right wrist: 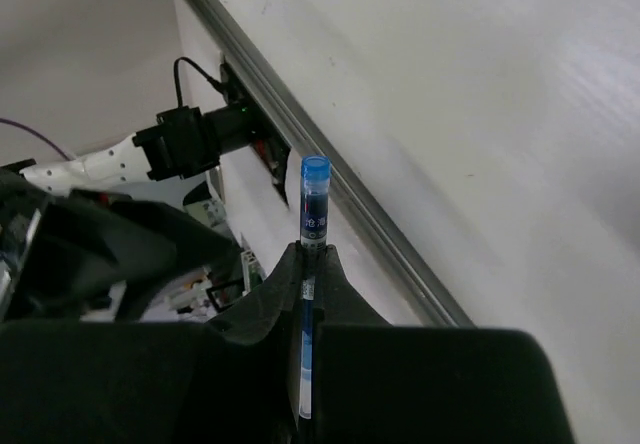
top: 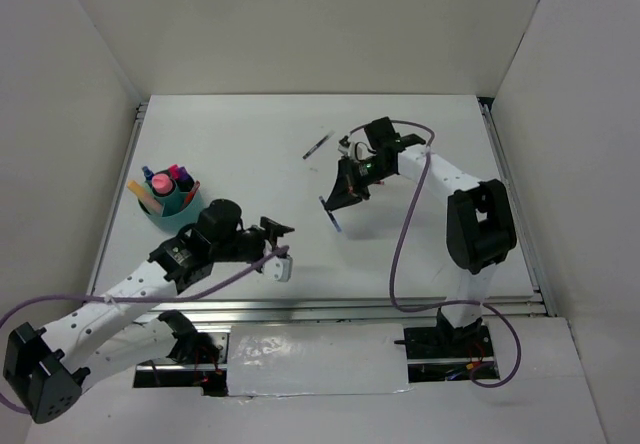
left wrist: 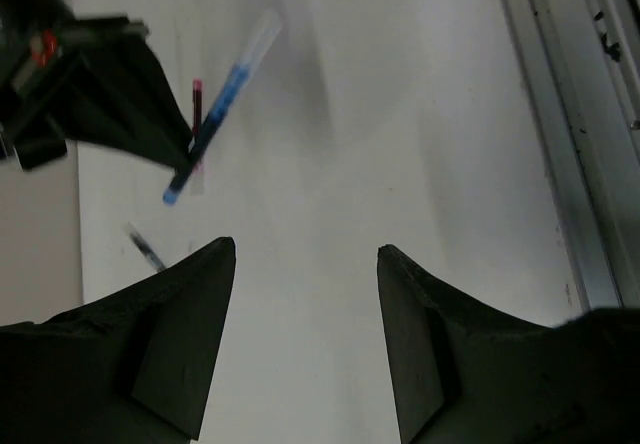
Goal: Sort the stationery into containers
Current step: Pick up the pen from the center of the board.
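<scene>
Transfer step. The right gripper (right wrist: 308, 264) was clamped on the clear blue-capped tube (right wrist: 313, 214), held above mid-table; the left gripper (left wrist: 305, 254) gaped, empty. Likely next: hand the tube over to the left gripper.

Bare table (top: 230, 129) is left at upper centre, save a thin dark pen (top: 318, 145). The left is blocked by the teal cup (top: 176, 214), the centre by the right gripper (top: 330, 209) and its blue-capped tube (right wrist: 314, 214).
</scene>
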